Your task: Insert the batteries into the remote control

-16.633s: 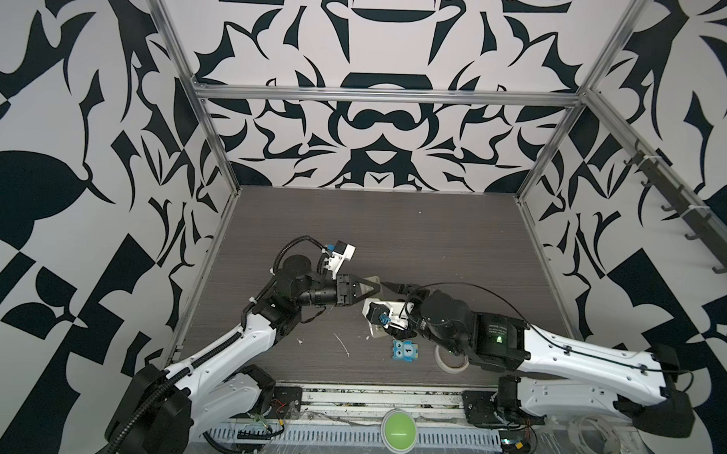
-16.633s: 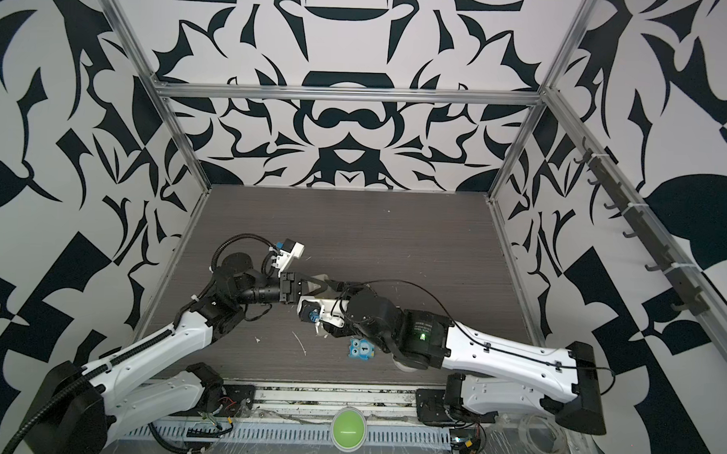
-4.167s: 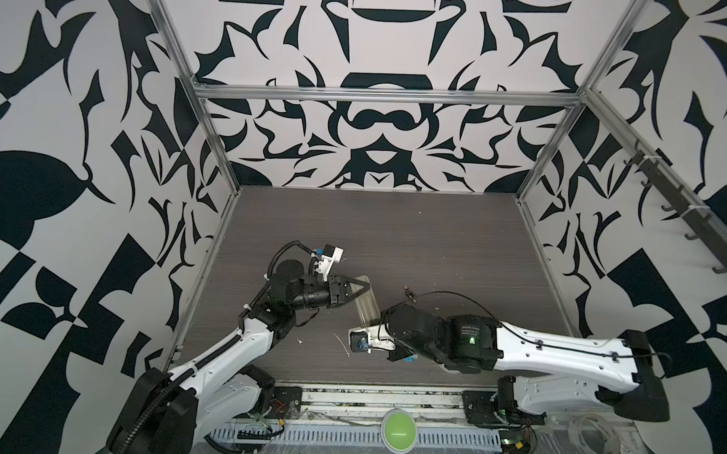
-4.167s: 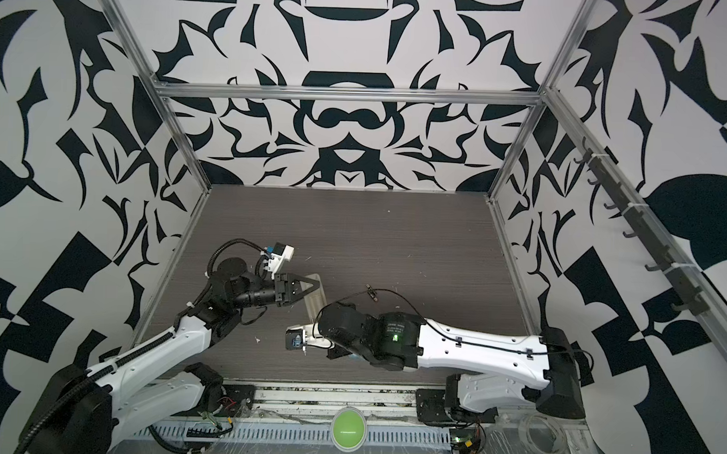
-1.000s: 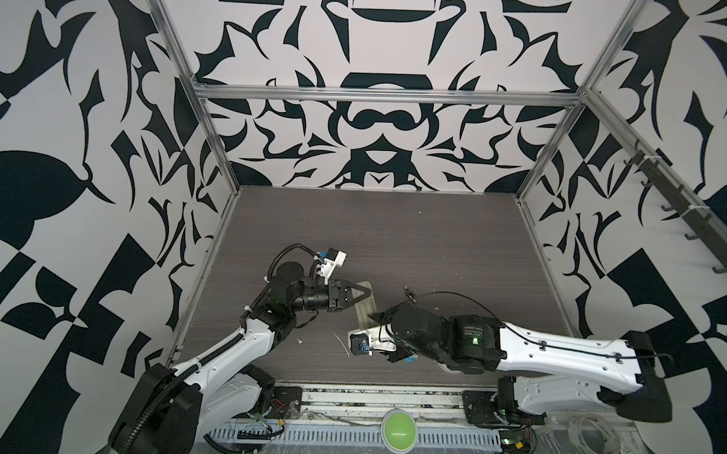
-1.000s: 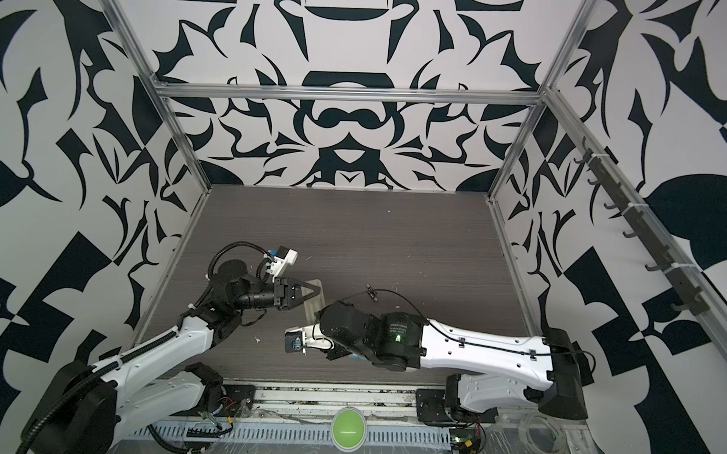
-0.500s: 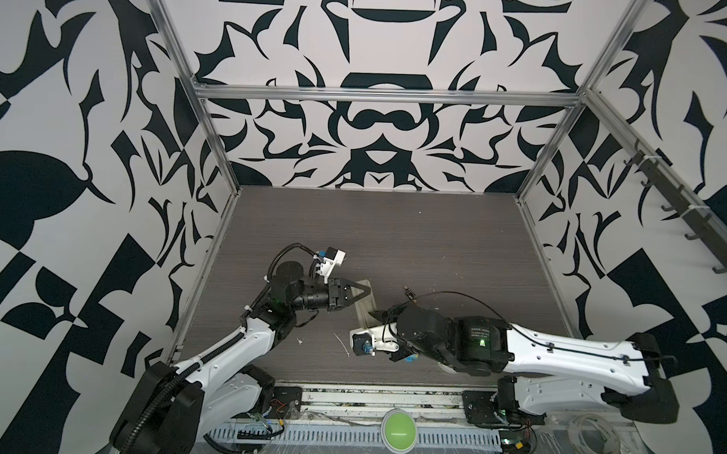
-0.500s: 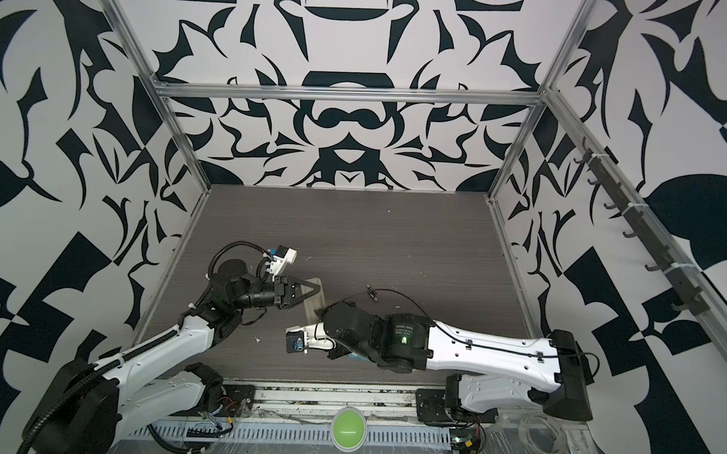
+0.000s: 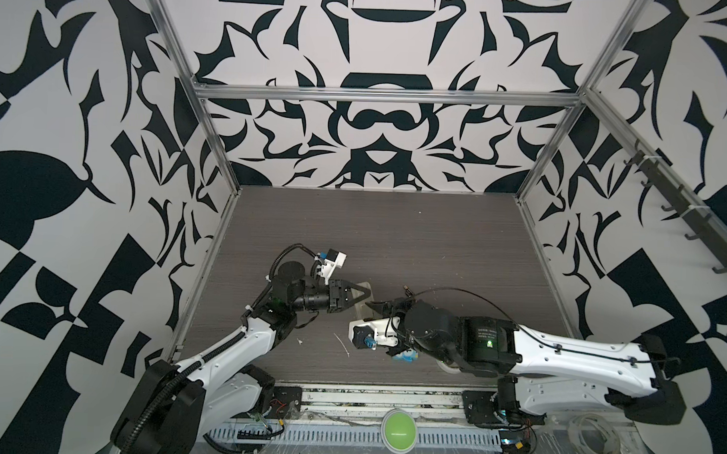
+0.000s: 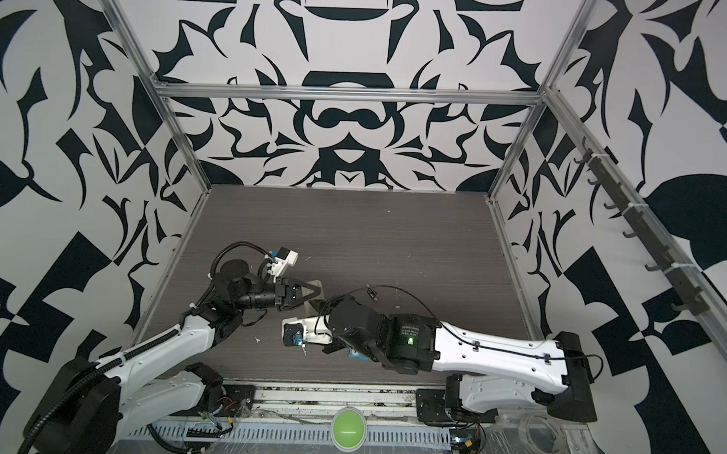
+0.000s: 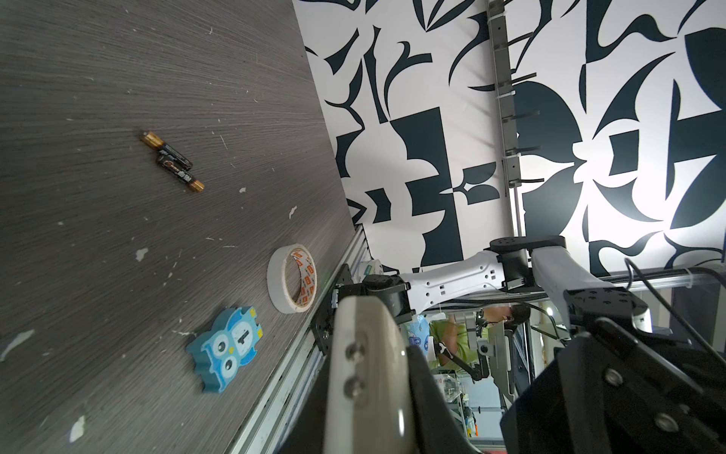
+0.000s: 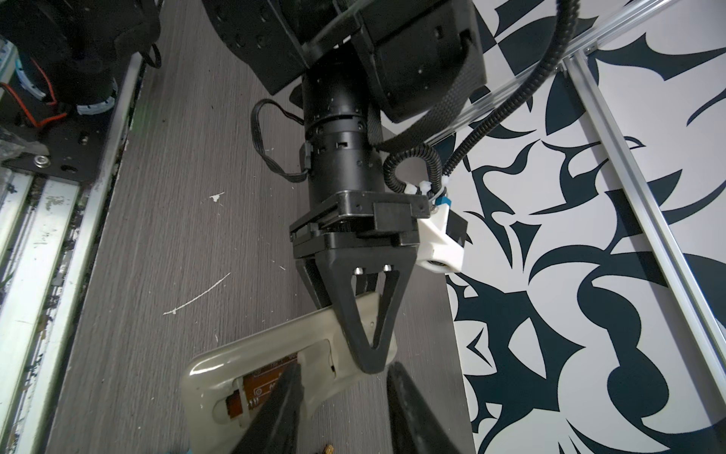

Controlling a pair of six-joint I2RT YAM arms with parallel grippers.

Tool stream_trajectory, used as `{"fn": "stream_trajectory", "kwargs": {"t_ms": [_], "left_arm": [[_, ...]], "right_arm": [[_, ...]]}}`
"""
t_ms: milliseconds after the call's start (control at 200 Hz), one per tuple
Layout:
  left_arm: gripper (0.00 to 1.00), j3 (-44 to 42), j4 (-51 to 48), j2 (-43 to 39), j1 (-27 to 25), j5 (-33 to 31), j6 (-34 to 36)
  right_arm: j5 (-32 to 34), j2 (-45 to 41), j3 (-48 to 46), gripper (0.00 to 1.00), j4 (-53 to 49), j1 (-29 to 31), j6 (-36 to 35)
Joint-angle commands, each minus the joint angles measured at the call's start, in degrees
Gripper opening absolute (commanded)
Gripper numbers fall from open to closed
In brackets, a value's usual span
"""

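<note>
My left gripper (image 9: 367, 293) (image 12: 369, 353) is shut on one end of the remote control (image 12: 251, 353) and holds it well above the table. The remote's off-white back faces the right wrist camera, and its battery compartment (image 12: 255, 387) is open with a brown inside. My right gripper (image 9: 379, 308) (image 12: 345, 368) is open at the remote. One fingertip lies over the compartment and the other hangs past the remote's end, with nothing held between them. The two batteries (image 11: 173, 161) lie together on the table, black with gold ends. In the left wrist view the remote (image 11: 365, 326) shows edge-on.
A blue owl tile (image 11: 226, 350) (image 9: 407, 356) and a roll of masking tape (image 11: 290, 277) lie near the table's front rail (image 11: 290, 377), partly under my right arm in both top views. White scraps dot the wood table (image 9: 394, 237). Patterned walls close off three sides.
Over the last second the right arm has shifted only slightly at the remote. The left gripper keeps its hold and has barely moved.
</note>
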Motion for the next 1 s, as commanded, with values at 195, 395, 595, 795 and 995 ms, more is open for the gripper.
{"fn": "stream_trajectory", "kwargs": {"t_ms": [195, 395, 595, 795, 995], "left_arm": [[0.00, -0.1, 3.4, -0.5, 0.0, 3.5, -1.6], [0.00, 0.2, 3.9, -0.2, 0.1, 3.7, -2.0], [0.00, 0.2, 5.0, -0.2, 0.3, 3.5, -2.9], [0.00, 0.2, 5.1, -0.1, 0.5, 3.1, -2.9], [0.00, 0.3, 6.2, 1.2, 1.3, 3.0, -3.2]], "right_arm": [[2.0, -1.0, -1.4, 0.40, -0.2, -0.6, 1.8], [2.2, -1.3, -2.2, 0.40, -0.5, -0.6, 2.1], [1.5, -1.8, -2.7, 0.40, -0.7, -0.6, 2.2], [1.7, -1.4, -3.3, 0.40, -0.4, -0.6, 2.5], [2.4, -1.0, -4.9, 0.40, 3.2, -0.7, 2.0]]}}
